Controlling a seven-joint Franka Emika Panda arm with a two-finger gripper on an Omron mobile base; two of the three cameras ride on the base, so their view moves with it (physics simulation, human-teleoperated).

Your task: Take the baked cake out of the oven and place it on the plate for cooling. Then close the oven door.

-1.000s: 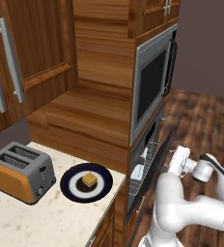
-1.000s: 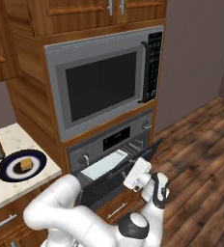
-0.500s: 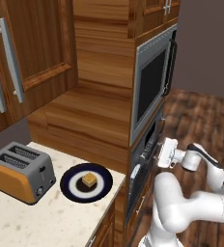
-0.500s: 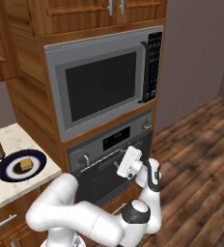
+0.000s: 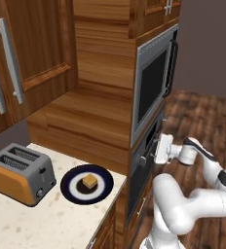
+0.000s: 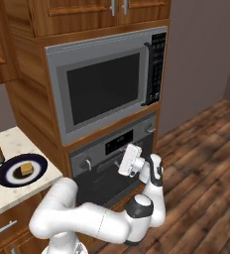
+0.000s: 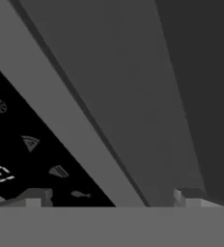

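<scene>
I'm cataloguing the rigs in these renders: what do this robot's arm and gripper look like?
The arm is glossy white, built of thick rounded segments with dark grey bands and caps at the joints. It ends in a boxy white hand. The gripper has two small dark grey finger tips. No cables or markings are visible.

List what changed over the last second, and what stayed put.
The oven door swung up from half open to shut, pushed by the gripper, whose open fingers hold nothing and now sit against the oven front. The baked cake stayed on the plate, beside the toaster.
</scene>
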